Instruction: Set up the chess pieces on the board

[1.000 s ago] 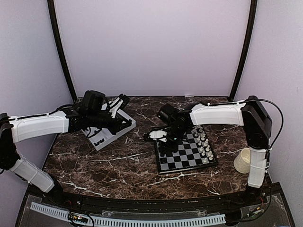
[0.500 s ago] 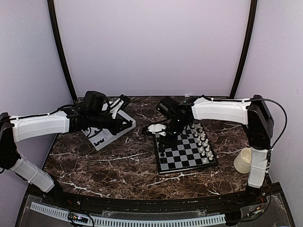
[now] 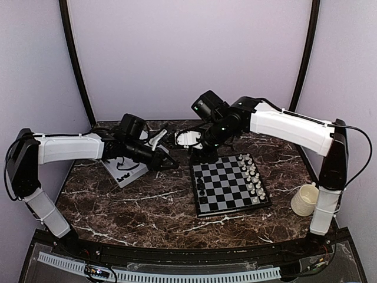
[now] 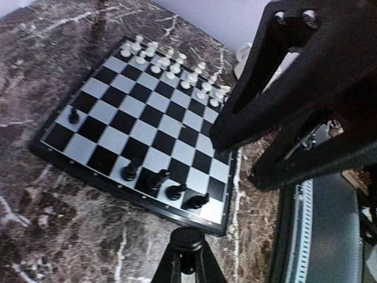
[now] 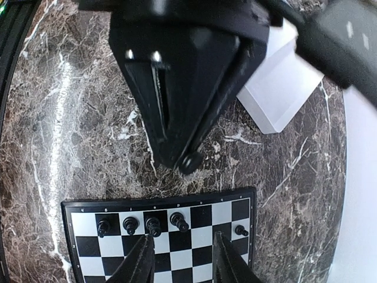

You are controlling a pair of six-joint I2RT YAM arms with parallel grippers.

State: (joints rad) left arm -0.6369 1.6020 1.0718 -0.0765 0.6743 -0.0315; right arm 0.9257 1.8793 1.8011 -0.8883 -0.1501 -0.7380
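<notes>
My left gripper (image 4: 186, 262) pinches one black chess piece (image 4: 186, 237) at its fingertips. My right gripper (image 5: 179, 259) is spread apart, the board (image 5: 88, 259) beneath its fingers, other black pieces (image 5: 152, 225) just ahead of them.

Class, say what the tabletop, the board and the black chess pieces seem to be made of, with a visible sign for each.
Tabletop: polished stone or a marble-look laminate; dark brown, white veins, soft sheen.
Board: probably smooth plastic; flat printed checks, thin black rim, light glare.
Black chess pieces: likely moulded plastic; uniform glossy black, tiny highlights.
</notes>
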